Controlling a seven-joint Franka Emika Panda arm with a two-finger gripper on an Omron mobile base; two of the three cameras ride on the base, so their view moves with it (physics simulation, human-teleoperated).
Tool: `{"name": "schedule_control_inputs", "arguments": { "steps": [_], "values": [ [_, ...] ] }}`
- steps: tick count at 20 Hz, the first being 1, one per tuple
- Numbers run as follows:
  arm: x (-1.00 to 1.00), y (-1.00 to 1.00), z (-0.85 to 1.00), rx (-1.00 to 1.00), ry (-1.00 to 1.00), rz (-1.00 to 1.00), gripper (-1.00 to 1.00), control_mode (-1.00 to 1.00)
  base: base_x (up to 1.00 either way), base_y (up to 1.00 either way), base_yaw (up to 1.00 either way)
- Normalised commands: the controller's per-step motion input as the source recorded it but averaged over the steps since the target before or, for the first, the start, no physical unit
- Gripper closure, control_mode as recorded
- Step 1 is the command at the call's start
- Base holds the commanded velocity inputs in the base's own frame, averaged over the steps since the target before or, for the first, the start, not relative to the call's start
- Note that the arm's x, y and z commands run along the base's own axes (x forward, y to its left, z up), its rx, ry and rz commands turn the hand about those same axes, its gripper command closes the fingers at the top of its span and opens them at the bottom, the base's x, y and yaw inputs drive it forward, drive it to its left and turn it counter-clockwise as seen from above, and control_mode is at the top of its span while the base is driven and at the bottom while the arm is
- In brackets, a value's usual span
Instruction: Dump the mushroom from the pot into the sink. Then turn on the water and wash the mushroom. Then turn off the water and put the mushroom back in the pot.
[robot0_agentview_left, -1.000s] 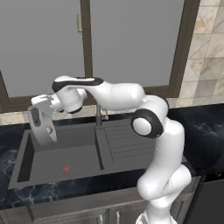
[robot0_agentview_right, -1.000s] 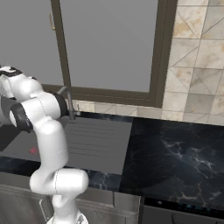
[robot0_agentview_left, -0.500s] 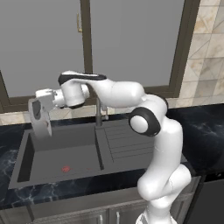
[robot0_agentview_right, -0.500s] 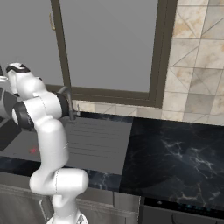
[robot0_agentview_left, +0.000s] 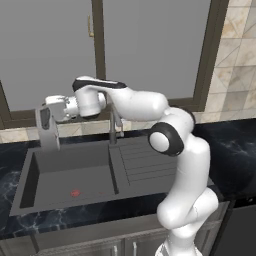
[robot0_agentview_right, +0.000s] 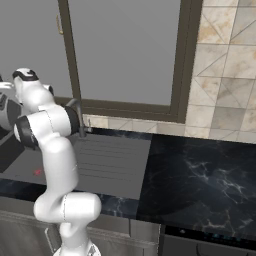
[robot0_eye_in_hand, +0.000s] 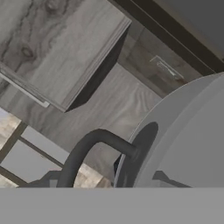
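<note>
The pot (robot0_agentview_left: 48, 131), grey metal, hangs tipped on its edge above the back left corner of the sink (robot0_agentview_left: 65, 172). My gripper (robot0_agentview_left: 46, 116) is shut on its upper part. In the hand view the pot's round grey body (robot0_eye_in_hand: 188, 140) sits at the right, with its dark curved handle (robot0_eye_in_hand: 85, 146) arching out to the left. The mushroom is hidden. A small red drain mark (robot0_agentview_left: 75, 192) shows on the basin floor. The slim faucet (robot0_agentview_left: 115, 127) stands behind the basin, to the right of the pot.
A ribbed drainboard (robot0_agentview_left: 145, 160) lies right of the basin, and black marble counter (robot0_agentview_right: 200, 175) runs on to the right. A dark-framed window (robot0_agentview_left: 150, 45) and tiled wall (robot0_agentview_right: 225, 75) stand behind. Beyond the pot the hand view shows wood-grain cabinet panels (robot0_eye_in_hand: 57, 43).
The hand has risen slightly and turned, so the pot has tipped from a slant to stand almost on edge over the back left of the sink.
</note>
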Motion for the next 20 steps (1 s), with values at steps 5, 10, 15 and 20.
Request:
{"name": "schedule_control_inputs", "arguments": {
  "steps": [5,10,15,20],
  "values": [
    [0.04,-0.15,0.19,0.06,0.04,0.0,1.0,-1.0,0.0,0.0,0.0],
    [0.05,-0.16,0.2,0.16,0.08,0.0,1.0,-1.0,0.0,0.0,0.0],
    [0.08,-0.21,0.07,0.16,0.09,0.0,1.0,-1.0,0.0,0.0,0.0],
    [0.11,-0.23,0.04,0.08,0.06,0.0,1.0,-1.0,0.0,0.0,0.0]
  ]
}}
